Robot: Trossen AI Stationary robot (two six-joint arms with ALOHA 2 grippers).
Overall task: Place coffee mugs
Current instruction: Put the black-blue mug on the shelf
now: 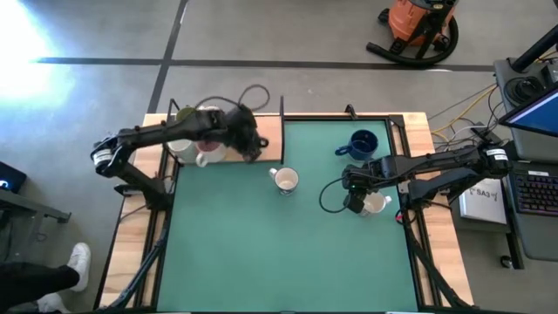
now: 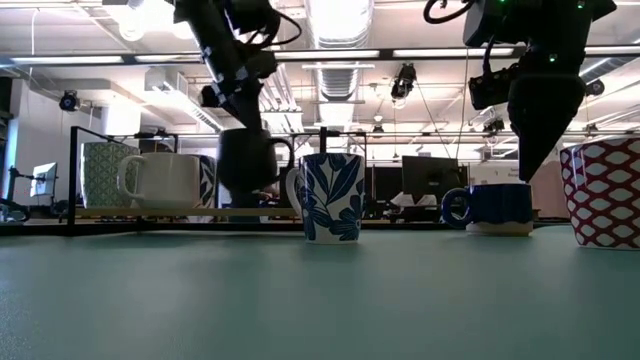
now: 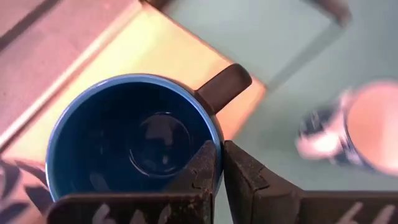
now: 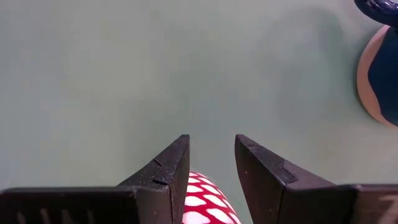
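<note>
My left gripper [image 1: 253,144] is shut on a dark navy mug [image 3: 134,140] and holds it above the right end of the wooden board [image 1: 270,131] at the table's far left. Other coffee mugs stand on that board, among them a white one [image 2: 160,180]. On the green mat stand a white mug with blue leaves [image 2: 332,197], a second navy mug [image 1: 362,142] with a bare tan base, and a red-and-white patterned mug [image 2: 605,190]. My right gripper [image 4: 211,146] hangs open just left of the patterned mug [image 4: 205,200], touching nothing. My left gripper pinches the navy mug's rim wall [image 3: 217,146] just beside the handle [image 3: 225,84], one finger inside [image 3: 202,171] the mug and one outside [image 3: 245,180]. The fingers come steeply from above. The mug [image 2: 248,160] hangs upright below them, clear of the board.
Black frame rails [image 1: 283,109] border the board and mat. The mat's near half [image 1: 288,262] holds nothing. A cable loop [image 1: 331,196] hangs by the right arm.
</note>
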